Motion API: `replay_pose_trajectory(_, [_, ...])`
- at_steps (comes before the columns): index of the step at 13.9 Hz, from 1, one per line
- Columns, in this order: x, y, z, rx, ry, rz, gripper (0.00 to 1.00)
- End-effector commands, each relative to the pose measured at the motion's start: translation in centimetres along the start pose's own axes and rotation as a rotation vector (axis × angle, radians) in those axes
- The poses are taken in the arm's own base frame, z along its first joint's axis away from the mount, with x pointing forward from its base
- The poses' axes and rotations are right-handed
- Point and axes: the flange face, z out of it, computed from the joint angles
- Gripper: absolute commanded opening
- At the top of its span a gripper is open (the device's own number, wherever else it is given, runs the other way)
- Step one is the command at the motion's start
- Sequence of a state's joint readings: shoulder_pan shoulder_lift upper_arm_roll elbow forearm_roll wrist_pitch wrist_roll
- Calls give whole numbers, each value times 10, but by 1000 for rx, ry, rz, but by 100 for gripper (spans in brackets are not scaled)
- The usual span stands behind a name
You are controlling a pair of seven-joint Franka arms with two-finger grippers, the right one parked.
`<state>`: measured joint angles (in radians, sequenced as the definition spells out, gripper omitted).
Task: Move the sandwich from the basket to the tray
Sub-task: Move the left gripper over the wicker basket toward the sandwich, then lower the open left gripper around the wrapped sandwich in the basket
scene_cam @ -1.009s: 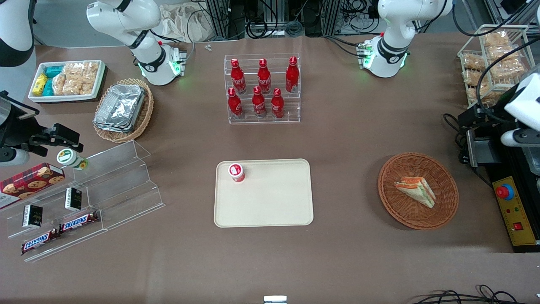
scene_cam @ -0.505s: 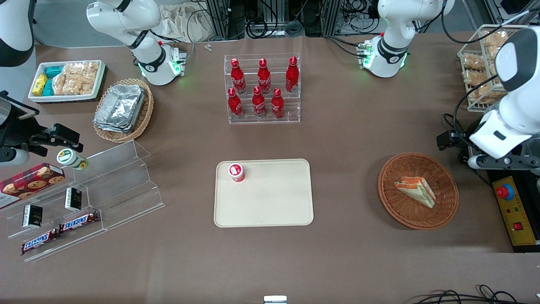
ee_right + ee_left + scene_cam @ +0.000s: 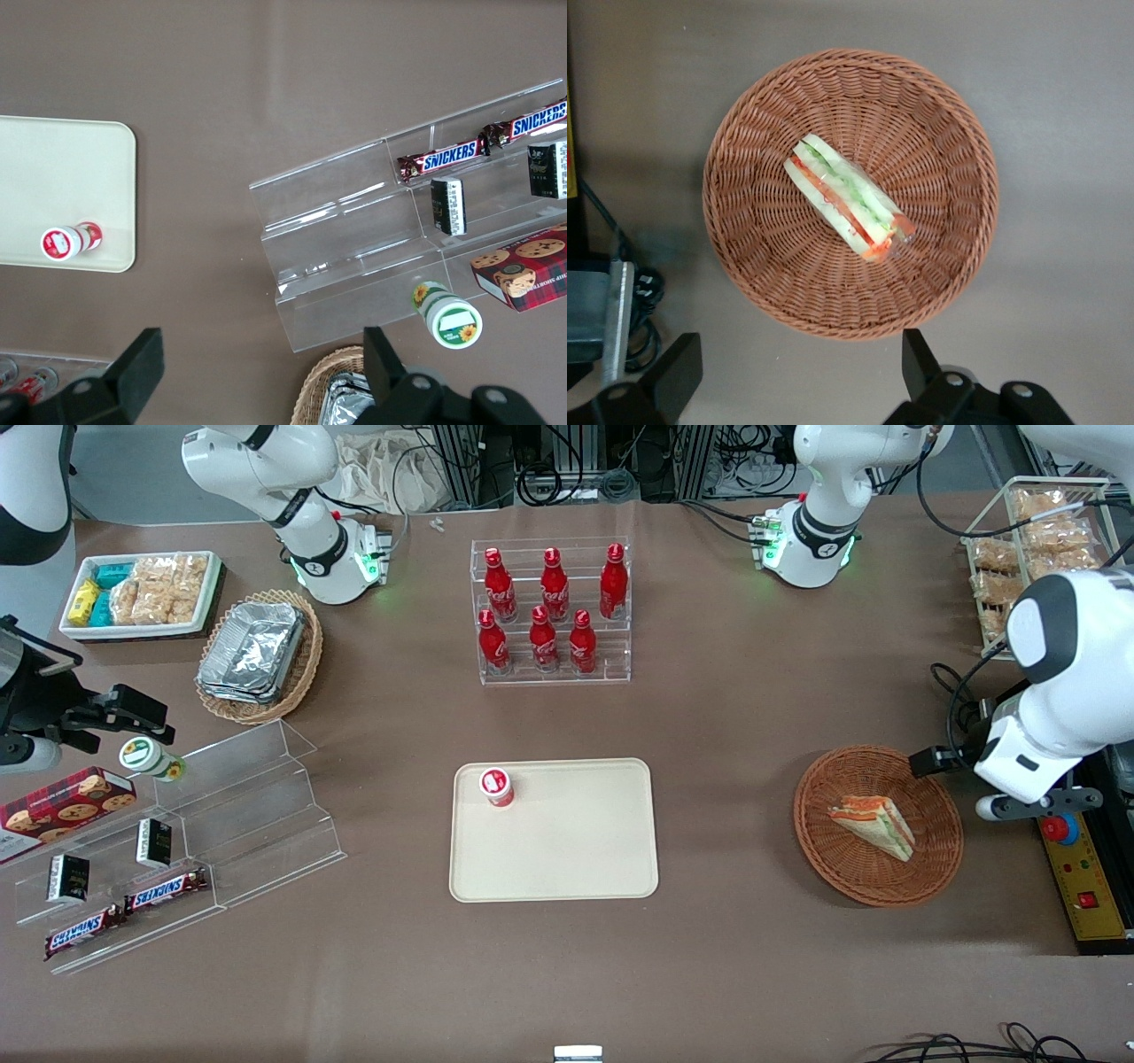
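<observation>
Covering the whole scene, a brown table (image 3: 726,717) carries the cream tray (image 3: 567,859) at its middle and the reddish basket (image 3: 833,868) toward the working arm's end. Inside the basket lies the sandwich (image 3: 873,824). High above the basket's rim, the gripper (image 3: 793,372) hangs spread wide, holding nothing.

Robot lab (cable racks (image 3: 567,460), 2 Franka bases (image 3: 811,545)) staging shop goods.

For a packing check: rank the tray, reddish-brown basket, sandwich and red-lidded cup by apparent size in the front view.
1. Tray
2. Basket
3. Sandwich
4. Cup
The left pincer hovers above the basket rim, open.
</observation>
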<state>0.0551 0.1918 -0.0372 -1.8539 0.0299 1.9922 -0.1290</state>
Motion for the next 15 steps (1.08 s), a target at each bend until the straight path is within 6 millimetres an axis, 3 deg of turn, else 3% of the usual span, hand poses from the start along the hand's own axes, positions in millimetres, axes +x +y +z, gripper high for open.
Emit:
replay_pose_trajectory(1, [9,5,27,-7,5,-119,100])
replay_pose_trajectory(8, [31,20,90,-52,27,-444,99])
replay_pose_trajectory(15, [12,11,140,-77,75,-600,99])
